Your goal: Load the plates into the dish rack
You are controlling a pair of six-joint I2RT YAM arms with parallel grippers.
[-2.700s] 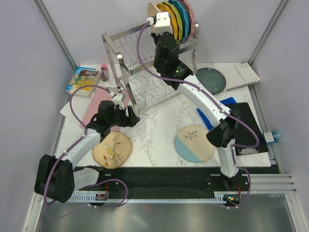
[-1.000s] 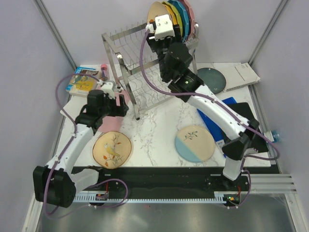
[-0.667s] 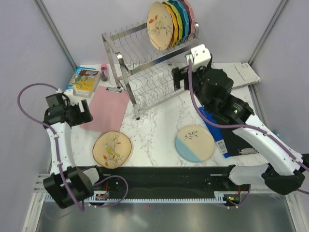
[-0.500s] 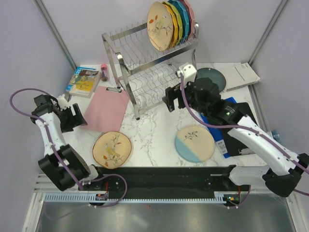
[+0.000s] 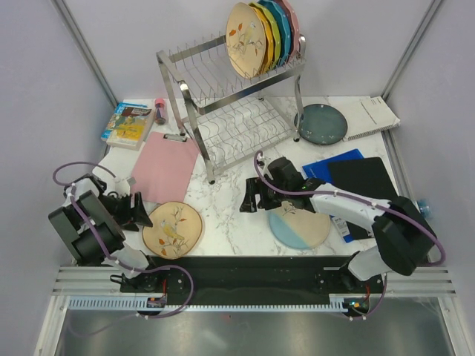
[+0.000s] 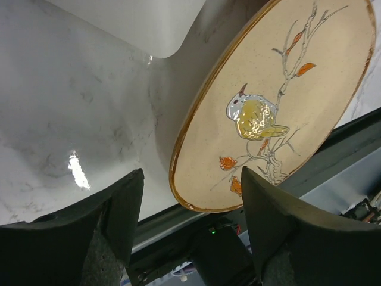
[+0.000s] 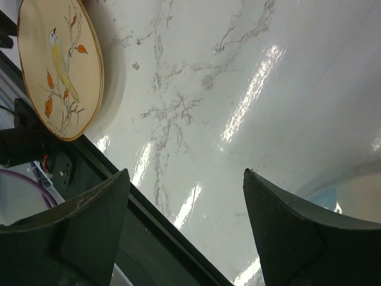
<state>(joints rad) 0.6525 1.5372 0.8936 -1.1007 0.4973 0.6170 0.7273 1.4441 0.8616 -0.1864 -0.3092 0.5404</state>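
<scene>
Top external view: a bird plate (image 5: 246, 41) stood released in the rack (image 5: 200, 70). The left hand (image 5: 141, 211) and right hand (image 5: 246, 199) had dropped, apart and empty.

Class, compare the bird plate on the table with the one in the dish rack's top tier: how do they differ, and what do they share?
The table plate lies flat on the marble table; the rack plate stands on edge in the dish rack. The table plate lies apart from other plates; the rack plate fronts a row of coloured plates. Both are round, cream-yellow, painted with branches and orange leaves.
</scene>
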